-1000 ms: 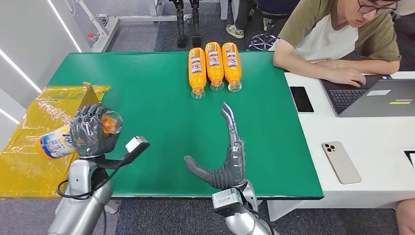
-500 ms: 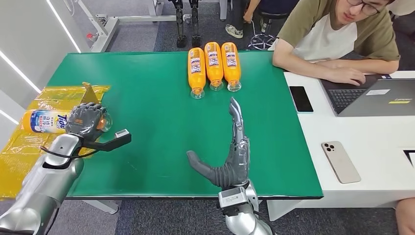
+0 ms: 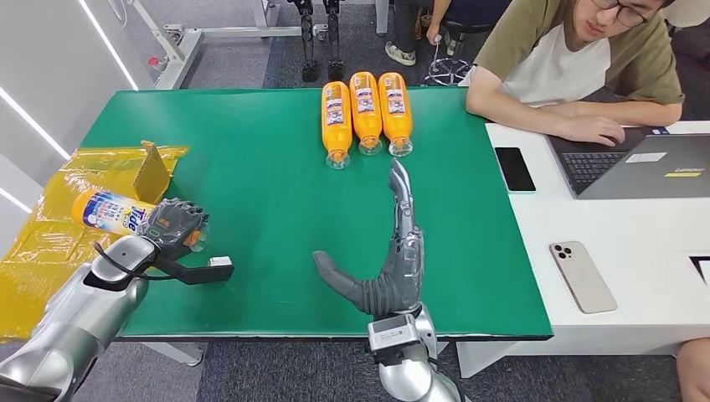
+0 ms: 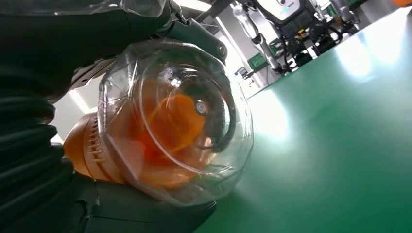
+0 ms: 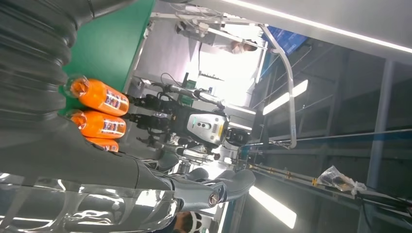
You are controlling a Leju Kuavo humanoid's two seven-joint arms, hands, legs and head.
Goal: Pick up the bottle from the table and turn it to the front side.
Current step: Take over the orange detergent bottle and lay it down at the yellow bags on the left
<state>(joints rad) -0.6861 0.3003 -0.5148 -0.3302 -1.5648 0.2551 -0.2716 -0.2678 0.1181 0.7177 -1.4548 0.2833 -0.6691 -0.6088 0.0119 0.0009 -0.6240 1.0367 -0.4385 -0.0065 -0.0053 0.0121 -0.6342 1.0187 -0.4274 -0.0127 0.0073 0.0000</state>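
Left robot hand (image 3: 172, 224) grips bottle (image 3: 117, 212) near cap end, over table (image 3: 276, 209) edge; risk: slips while turning. Right robot hand (image 3: 393, 251) spread, idle.

Your head view looks forward and down over the green bench (image 3: 276, 159). Your left wrist view sits low and very close behind the left hand (image 4: 43, 145), skimming the bench surface. Your right wrist view is turned sideways, sharing the three orange bottles (image 5: 99, 114) with the head view.
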